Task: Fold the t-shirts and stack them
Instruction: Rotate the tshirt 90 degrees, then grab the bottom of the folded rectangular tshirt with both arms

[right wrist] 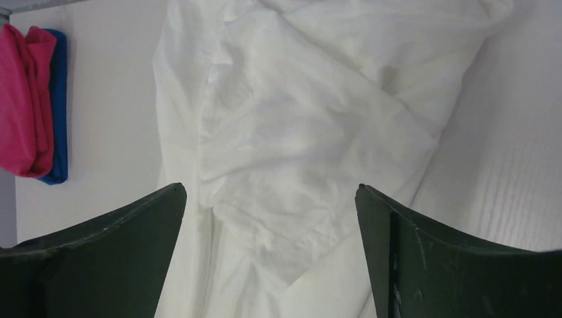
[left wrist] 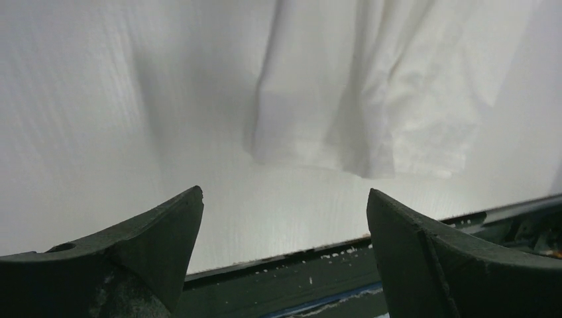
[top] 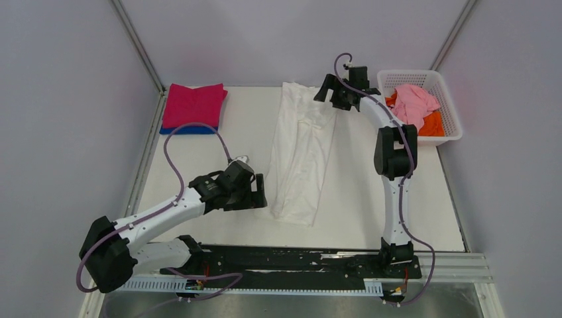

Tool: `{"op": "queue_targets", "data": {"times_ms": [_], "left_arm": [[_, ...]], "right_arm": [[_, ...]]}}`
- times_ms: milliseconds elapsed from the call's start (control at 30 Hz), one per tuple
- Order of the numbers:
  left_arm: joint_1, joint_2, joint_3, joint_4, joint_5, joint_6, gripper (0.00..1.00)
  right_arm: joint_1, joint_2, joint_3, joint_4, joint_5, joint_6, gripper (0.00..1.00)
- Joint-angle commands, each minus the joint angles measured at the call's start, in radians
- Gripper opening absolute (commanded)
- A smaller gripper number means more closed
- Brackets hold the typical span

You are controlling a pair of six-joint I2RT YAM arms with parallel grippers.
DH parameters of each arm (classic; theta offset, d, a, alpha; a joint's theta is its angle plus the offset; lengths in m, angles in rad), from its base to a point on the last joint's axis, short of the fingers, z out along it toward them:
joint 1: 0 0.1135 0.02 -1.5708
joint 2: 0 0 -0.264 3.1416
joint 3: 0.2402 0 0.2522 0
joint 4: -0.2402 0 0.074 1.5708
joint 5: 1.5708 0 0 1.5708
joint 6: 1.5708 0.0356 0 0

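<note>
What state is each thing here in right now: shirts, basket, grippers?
White cloth t-shirt: narrowed into a long strip, lying flat.
Magenta t-shirt: folded, atop the blue one.
Blue t-shirt: folded, bottom of stack.
Pale pink t-shirt: crumpled in basket.
Orange t-shirt: crumpled under the pink.
White plastic lattice basket: upright.
Left gripper: open, empty.
Right gripper: open, empty.

Blue tee (top: 189,130) mostly hidden under magenta tee (top: 194,105); orange tee (top: 432,124) half-covered.

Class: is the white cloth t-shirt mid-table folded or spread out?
Partly folded: the white cloth t-shirt lies as a long narrow strip, sides turned in.
</note>
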Motion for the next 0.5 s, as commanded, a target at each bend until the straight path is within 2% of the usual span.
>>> {"op": "queue_targets", "data": {"times_ms": [0,67,267,467], "left_arm": [[0.068,-0.006,-0.021,-0.029,-0.071,0.024,1.00],[0.073,0.023,-0.022,0.006,-0.043,0.049,0.99],[0.072,0.169,-0.012,0.089,0.074,0.115,0.90],[0.071,0.280,0.004,0.114,0.092,0.146,0.86]], "right_arm": [[0.022,-0.284,-0.156,0.057,0.013,-0.068,1.00],[0.040,-0.367,-0.258,0.047,0.080,-0.054,1.00],[0.123,-0.654,-0.718,0.023,0.238,0.107,0.99],[0.295,-0.854,-1.026,-0.004,0.310,0.210,0.98]]}}
